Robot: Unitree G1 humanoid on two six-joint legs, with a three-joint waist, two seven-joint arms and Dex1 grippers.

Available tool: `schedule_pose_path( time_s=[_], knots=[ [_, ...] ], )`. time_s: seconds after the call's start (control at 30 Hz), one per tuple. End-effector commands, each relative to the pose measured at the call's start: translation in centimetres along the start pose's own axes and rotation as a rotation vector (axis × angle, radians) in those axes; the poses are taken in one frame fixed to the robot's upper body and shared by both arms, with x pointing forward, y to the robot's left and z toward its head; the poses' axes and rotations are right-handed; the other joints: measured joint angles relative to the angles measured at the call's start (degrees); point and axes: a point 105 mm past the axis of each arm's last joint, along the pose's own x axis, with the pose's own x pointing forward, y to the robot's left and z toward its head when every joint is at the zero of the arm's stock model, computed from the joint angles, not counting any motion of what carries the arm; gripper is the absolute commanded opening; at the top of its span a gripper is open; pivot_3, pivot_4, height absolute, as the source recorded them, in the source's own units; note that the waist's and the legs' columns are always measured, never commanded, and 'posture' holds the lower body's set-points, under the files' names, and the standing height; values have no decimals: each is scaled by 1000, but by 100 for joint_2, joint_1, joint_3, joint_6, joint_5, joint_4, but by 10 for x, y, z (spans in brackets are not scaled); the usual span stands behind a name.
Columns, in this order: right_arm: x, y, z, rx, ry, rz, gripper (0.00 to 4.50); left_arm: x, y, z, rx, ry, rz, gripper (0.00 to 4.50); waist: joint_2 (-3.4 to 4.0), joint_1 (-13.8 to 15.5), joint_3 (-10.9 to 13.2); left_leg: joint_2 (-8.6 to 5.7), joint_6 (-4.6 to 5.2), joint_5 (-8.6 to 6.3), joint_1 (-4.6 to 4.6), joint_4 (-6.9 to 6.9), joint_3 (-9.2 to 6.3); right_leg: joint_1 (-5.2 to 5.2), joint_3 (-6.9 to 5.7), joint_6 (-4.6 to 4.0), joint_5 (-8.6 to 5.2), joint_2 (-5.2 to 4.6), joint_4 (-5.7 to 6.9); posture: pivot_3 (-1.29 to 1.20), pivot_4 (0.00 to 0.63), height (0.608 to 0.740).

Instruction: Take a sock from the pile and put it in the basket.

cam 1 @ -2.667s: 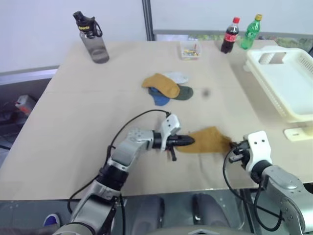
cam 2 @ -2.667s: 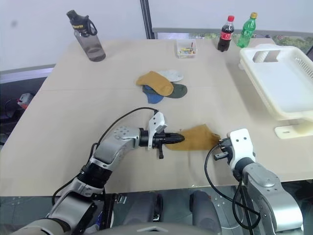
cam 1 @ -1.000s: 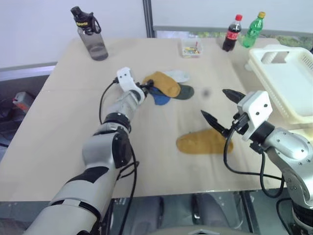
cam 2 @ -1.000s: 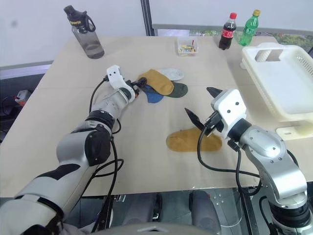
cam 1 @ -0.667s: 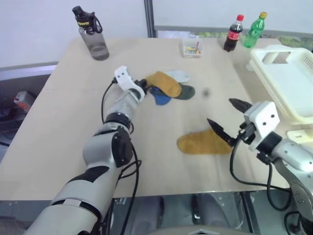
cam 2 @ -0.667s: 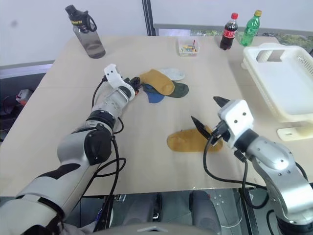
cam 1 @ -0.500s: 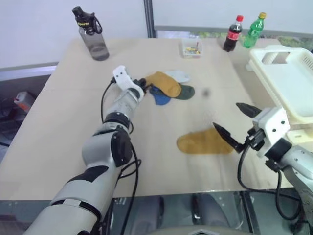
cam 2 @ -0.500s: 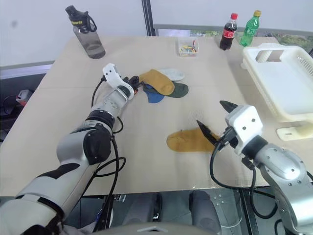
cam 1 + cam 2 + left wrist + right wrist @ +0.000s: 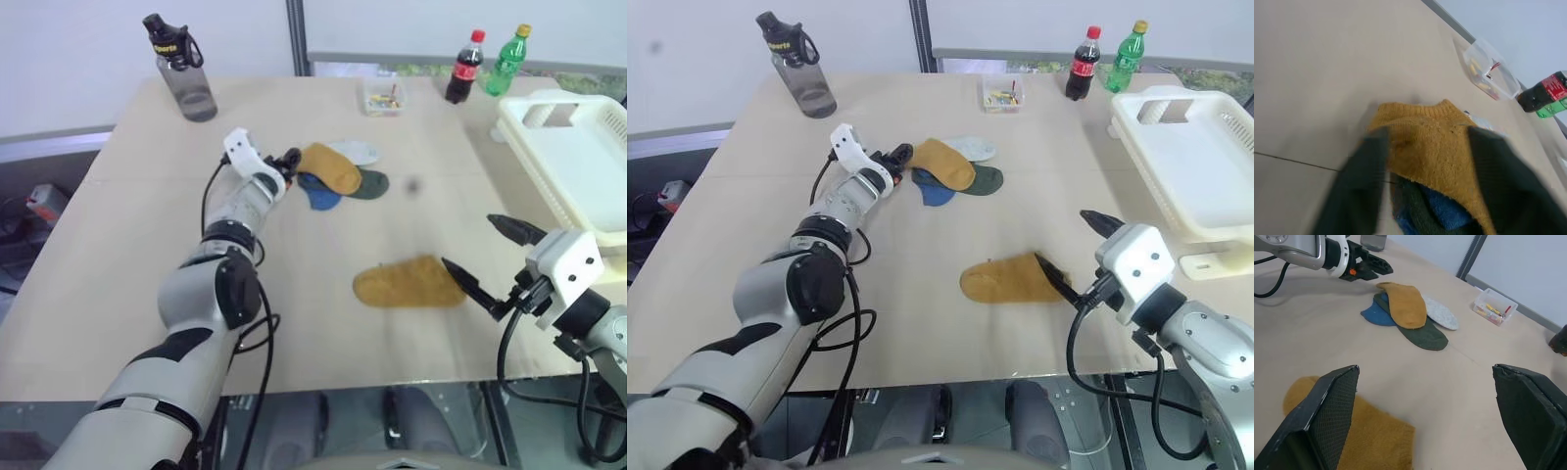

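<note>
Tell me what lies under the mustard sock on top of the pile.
Under the mustard sock a blue sock and a dark green sock stick out, with a pale sock beside it. How far each reaches beneath, and whether anything more lies there, is covered.

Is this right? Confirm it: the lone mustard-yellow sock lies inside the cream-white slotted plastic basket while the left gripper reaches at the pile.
Not right. The lone mustard-yellow sock lies flat on the bare table, well short of the cream-white slotted plastic basket, as the left eye view shows. The left gripper does reach at the pile.
</note>
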Motion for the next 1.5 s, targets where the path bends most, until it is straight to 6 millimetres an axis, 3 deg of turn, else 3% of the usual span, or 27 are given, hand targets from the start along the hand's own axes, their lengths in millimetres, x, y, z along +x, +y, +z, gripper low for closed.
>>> schedule_pose_path(
  time_s=[0.03,0.13,0.23,0.4,0.73,0.83,0.9,1.03,1.13,1.33,1.5],
  knots=[
    [-2,2,15,-49,-52,-9,4500,1,-4,9,44,-25,-6,3067,0,2,0,0,0,0,0,0,0,0,0,0,0,0,0,0,150,740],
    [0,2,15,-48,-52,-6,4500,3,-7,2,48,-18,3,3067,0,5,0,0,0,0,0,1,0,0,0,0,0,0,0,0,150,740],
    [1,2,14,-50,-49,-4,4500,5,-14,-4,52,-13,-8,2346,0,24,0,0,0,0,0,2,-1,0,0,0,0,0,0,0,150,740],
    [1,1,15,-55,-48,-3,4500,6,-17,-6,22,-18,-17,44,0,19,0,-1,1,0,-1,2,0,0,1,0,0,0,0,0,150,740],
    [4,-1,18,-49,-58,14,4500,-2,-6,24,-25,-133,-58,8,0,-9,0,0,0,0,1,2,1,0,2,0,0,0,3,0,150,740],
    [7,-2,18,-48,-64,25,4500,-5,-3,23,58,-128,-61,8,0,-3,0,0,0,0,1,3,1,0,2,0,0,-1,3,0,150,740],
    [9,-2,18,-47,-68,34,4500,-4,-3,14,206,-87,-44,8,0,12,0,0,-1,1,1,3,1,0,3,1,1,-1,3,0,150,740],
    [12,-1,18,-44,-72,57,4500,-2,-17,7,504,-95,-41,1699,-1,60,0,-3,-1,1,0,5,1,1,2,1,1,-1,3,0,150,740],
    [10,0,17,-39,-66,73,4500,-1,-23,1,635,-93,-53,3080,-1,91,0,-3,0,0,-1,6,2,1,3,1,2,-1,2,0,150,740],
    [6,1,14,-38,-41,91,4500,-15,-47,-17,910,-129,-232,3080,1,105,-1,0,-1,0,1,5,7,1,10,1,2,-1,1,0,150,740],
    [4,-1,13,-33,-35,83,4500,-35,-52,-26,1229,-167,-304,3080,0,122,-1,4,1,0,3,5,3,0,14,1,2,0,5,0,150,740]
  ],
)
